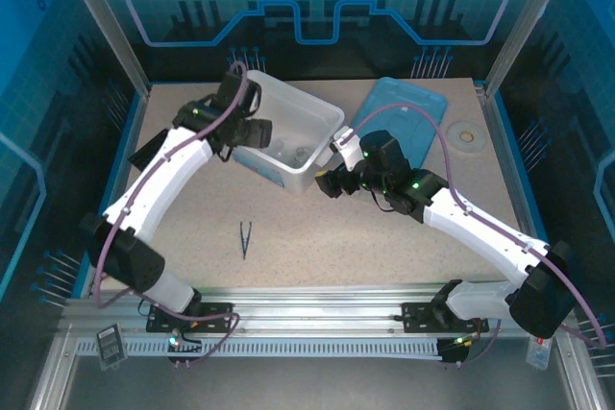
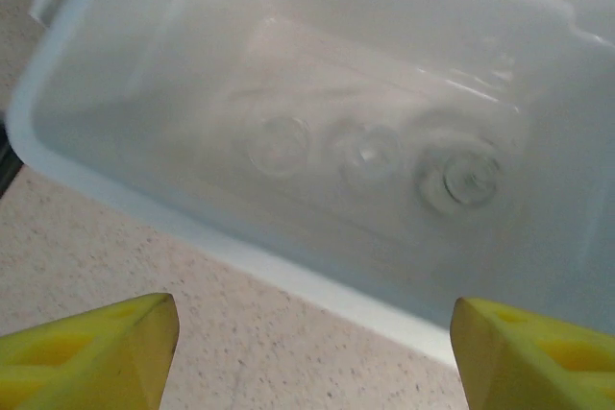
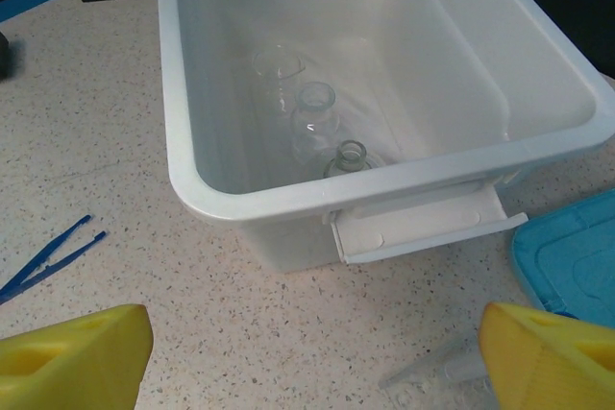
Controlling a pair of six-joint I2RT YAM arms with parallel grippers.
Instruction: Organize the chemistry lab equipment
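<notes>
A speckled table point(image 1: 317, 247) lies under me, with blue-lit panels point(image 1: 317, 7) around it. My left pincer point(image 2: 312, 319) stands wide with nothing between its fingers, at the left wall of the white bin point(image 1: 322, 117). Three clear glass vessels point(image 2: 368, 154) stand in a row on the bin's floor, beyond my fingertips. The dark tweezers point(image 1: 245, 237) lie on bare table nearer my bases, well apart from both pincers. My right pincer point(image 3: 314, 333), wider open and empty, faces the bin's right corner. The blue lid point(image 1: 404, 112) lies just beside it.

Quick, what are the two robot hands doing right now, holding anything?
Left hand: open, holding nothing.
Right hand: open, holding nothing.
</notes>
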